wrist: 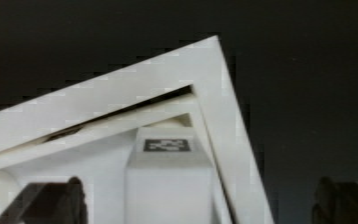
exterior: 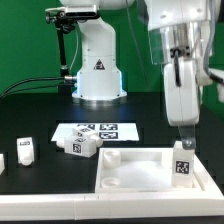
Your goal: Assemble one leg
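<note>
**A:** Where's the leg right now?

**B:** The short, chunky white plastic leg with the square black-and-white tag (exterior: 182, 165) stands upright at the near corner of the large flat white square panel with the raised rim (exterior: 140, 180), on the exterior view's right. The robot's two-finger pincer (exterior: 183, 146) is directly above it, fingertips at the leg's top. In the wrist view the leg (wrist: 165, 165) sits just inside the panel's pointed corner (wrist: 202, 70).

**A:** Is the pincer clamped on it?

**B:** It looks open around the leg's top end, though the fingers are blurred in both views, so that's a judgement.

**A:** How should the step go?

**B:** I'd say the leg has to seat in the corner hole. Keep it vertical, centred over the hole, press straight down and turn without tilting. The panel lies loose on the black desk (exterior: 30, 110), so sideways force could slide it.

**A:** Count the parts?

**B:** One panel. Legs: one at the pincer, one lying loose in front of the thin flat white marker board (exterior: 95, 131), namely the tagged peg (exterior: 82, 145), and another (exterior: 26, 151) further toward the exterior view's left. A fourth white piece shows at that edge, too cut off to name.
</note>
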Robot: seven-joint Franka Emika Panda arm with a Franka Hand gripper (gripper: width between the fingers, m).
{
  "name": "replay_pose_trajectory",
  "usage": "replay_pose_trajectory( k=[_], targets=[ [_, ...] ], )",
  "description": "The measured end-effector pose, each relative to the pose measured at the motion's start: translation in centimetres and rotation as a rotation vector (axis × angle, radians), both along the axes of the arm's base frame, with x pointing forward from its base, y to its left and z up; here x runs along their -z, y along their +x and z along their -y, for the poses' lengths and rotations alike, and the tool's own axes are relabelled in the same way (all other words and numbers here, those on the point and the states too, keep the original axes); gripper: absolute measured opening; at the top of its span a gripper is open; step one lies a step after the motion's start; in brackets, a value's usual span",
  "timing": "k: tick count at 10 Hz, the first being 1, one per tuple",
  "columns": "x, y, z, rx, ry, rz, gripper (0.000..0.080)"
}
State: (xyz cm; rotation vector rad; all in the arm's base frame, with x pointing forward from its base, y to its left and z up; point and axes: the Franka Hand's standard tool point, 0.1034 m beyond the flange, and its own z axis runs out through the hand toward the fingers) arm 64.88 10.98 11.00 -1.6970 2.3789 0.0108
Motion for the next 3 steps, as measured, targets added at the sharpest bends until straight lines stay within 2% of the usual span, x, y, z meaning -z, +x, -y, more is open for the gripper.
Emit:
replay_pose_trajectory(
  k=[1,3],
  targets=[
    [-0.56,0.22,0.34,-0.003,0.0,0.008,0.0648],
    [-0.35,0.16,0.27,-0.009,-0.002,0.007,0.0649]
  ],
)
